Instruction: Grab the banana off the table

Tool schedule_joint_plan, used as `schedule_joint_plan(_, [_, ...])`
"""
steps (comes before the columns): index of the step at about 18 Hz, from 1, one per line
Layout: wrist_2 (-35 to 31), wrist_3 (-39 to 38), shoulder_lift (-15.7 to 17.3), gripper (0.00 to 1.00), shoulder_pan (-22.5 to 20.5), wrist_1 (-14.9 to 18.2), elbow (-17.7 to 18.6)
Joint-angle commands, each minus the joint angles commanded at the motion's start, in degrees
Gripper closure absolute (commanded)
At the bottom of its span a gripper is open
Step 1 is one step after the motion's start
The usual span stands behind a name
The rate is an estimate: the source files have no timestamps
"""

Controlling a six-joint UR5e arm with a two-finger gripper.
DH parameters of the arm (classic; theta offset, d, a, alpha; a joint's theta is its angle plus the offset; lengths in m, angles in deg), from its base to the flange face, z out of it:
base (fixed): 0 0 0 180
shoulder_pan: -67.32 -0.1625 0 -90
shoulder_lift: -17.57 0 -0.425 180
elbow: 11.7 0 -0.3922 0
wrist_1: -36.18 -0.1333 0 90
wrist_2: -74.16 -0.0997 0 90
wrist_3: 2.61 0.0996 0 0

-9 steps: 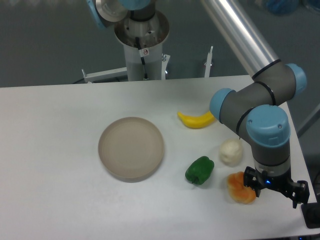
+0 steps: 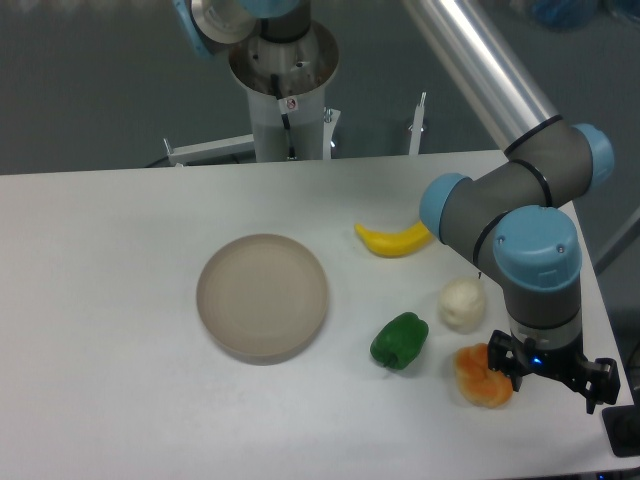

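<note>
Glossy plastic banana (image 2: 392, 240), matte table (image 2: 100, 300)

Arm low over the desk's near right corner, banana lying free

The tool (image 2: 548, 376) hangs just beside the lumpy orange fruit (image 2: 480, 376); its black fingers are open. The banana (image 2: 392, 240) lies on the white desk (image 2: 100, 300) well beyond the tool, untouched. A white lump (image 2: 462, 304) and green pepper (image 2: 400, 340) sit nearer, the round beige plate (image 2: 262, 296) farther off.

Dark grey-green wall (image 2: 90, 80) behind, evenly lit
</note>
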Motion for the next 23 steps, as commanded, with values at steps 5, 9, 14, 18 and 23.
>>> schedule_joint_plan(5, [-0.3,4.1,5.3,0.0,-0.7,6.4,4.0])
schedule_joint_plan(9, [-0.5,10.1,11.7,0.0,-3.5,13.3,8.9])
schedule_joint_plan(14, [-0.6,19.8,18.6,0.0,-8.2,20.3,14.1])
schedule_joint_plan(18, [-0.4,23.7,21.9,0.0,-11.8,22.2,19.6])
schedule_joint_plan(23, [0.2,24.6,25.3,0.0,-14.3,21.8,27.4])
